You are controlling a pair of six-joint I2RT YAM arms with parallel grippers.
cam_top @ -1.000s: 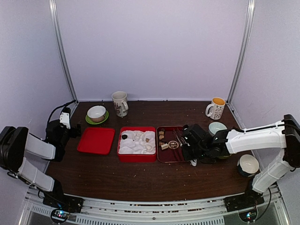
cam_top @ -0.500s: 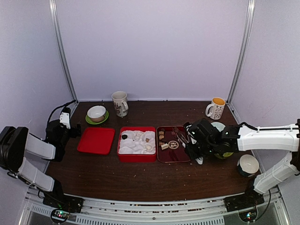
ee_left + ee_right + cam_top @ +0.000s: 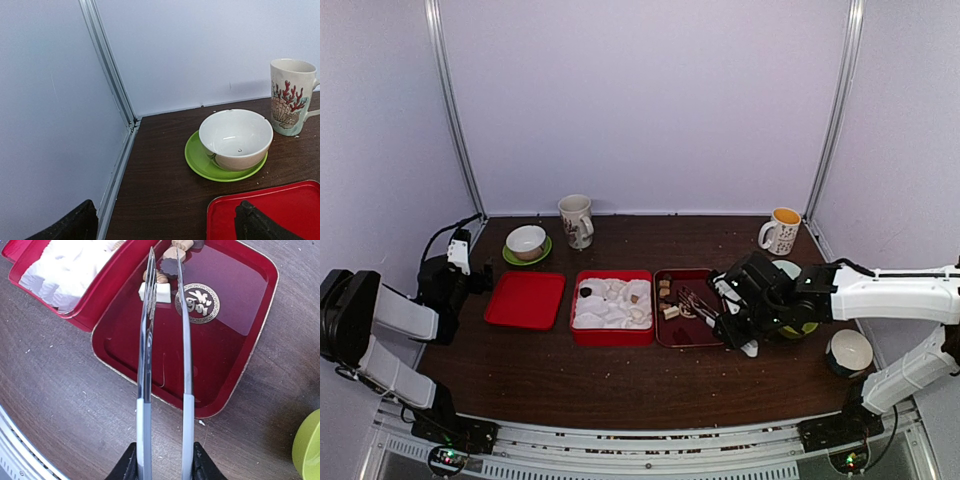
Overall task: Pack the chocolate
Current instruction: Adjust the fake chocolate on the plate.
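Note:
Several small chocolate pieces [image 3: 667, 299] lie at the left end of the dark red tray [image 3: 692, 337]. In the right wrist view a cream block [image 3: 161, 292] and tan and dark pieces [image 3: 171, 266] lie on that tray [image 3: 235, 365]. A dark piece [image 3: 586, 292] sits in the white insert of the red box [image 3: 611, 338]. My right gripper [image 3: 731, 321] [image 3: 164, 466] is shut on metal tongs [image 3: 146, 340], their tips apart above the pieces. My left gripper [image 3: 478, 282] [image 3: 165, 227] is open and empty by the red lid [image 3: 525, 300].
A seashell mug [image 3: 576, 220] [image 3: 292, 97] and a white bowl on a green saucer [image 3: 526, 242] [image 3: 235, 137] stand at the back left. A yellow-lined mug [image 3: 782, 231], a pale blue bowl [image 3: 784, 270] and a white bowl [image 3: 850, 350] stand right.
My right gripper has moved slightly to the right at the edge of the dark red tray, and the tongs still reach over the tray in its grip. The left arm has not moved.

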